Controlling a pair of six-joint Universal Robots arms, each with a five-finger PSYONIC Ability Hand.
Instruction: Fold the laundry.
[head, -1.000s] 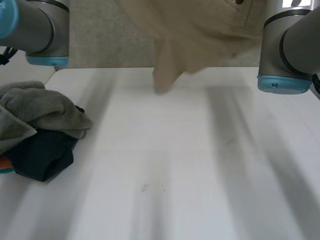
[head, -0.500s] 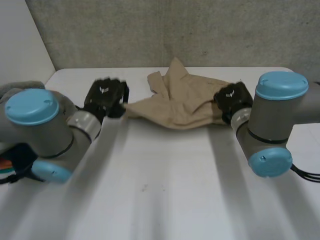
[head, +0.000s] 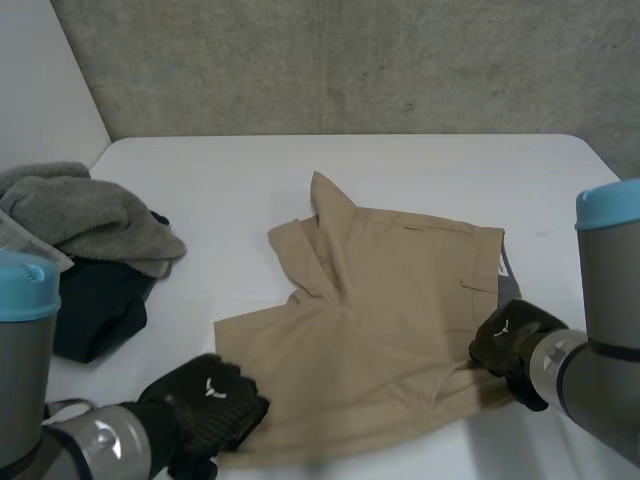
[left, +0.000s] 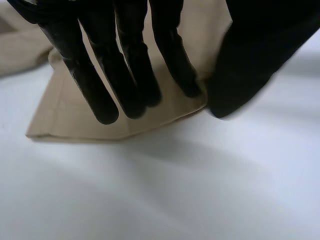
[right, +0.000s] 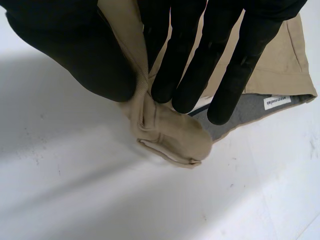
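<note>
A tan garment (head: 390, 310) with a grey lining and a white label (right: 276, 101) lies spread on the white table (head: 230, 170), one flap sticking up at its far left. My left hand (head: 210, 405) is at its near left corner. In the left wrist view that hand (left: 125, 60) holds straight fingers over the corner of the cloth (left: 65, 107), thumb apart beside the edge. My right hand (head: 510, 345) is at the near right corner. There my right hand (right: 200, 50) pinches a bunched fold of the cloth (right: 170, 135) between thumb and fingers.
A pile of laundry sits at the table's left edge: a grey towel (head: 85, 215) on top of a dark garment (head: 95, 305). A grey wall rises behind the table's far edge.
The garment hung in the air, then was drawn from the far side toward me and laid flat. Both hands came to the near edge. My left hand's fingers have loosened off the cloth.
</note>
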